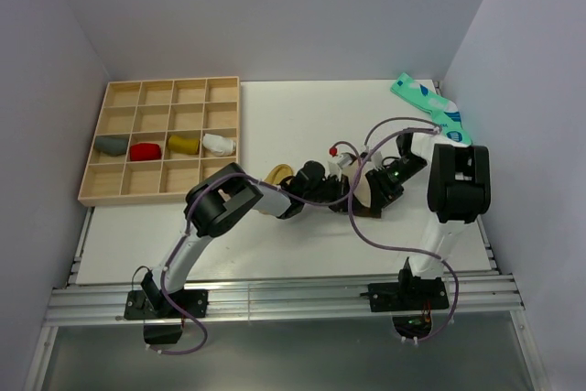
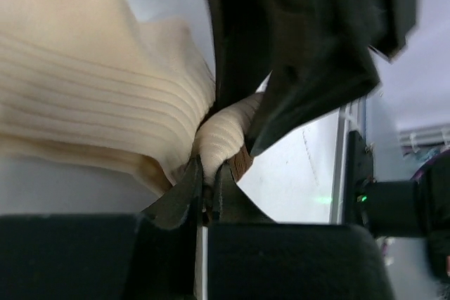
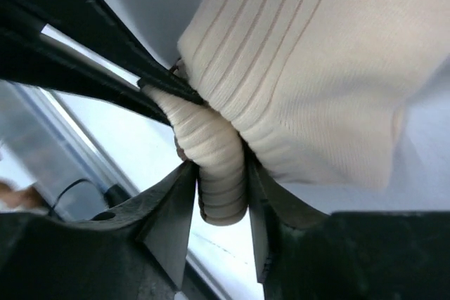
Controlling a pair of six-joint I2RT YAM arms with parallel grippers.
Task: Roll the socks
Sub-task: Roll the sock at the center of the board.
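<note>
Cream ribbed sock [image 3: 316, 68], thin tan stripes, brown band [image 2: 241, 163]; teal-and-white patterned socks [image 1: 428, 107].

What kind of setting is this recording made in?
Likely a lab test cell, not a home: plain white panels box in a white table, an aluminium mounting rail runs along its near edge, and a wooden tray holds rolled socks.
</note>
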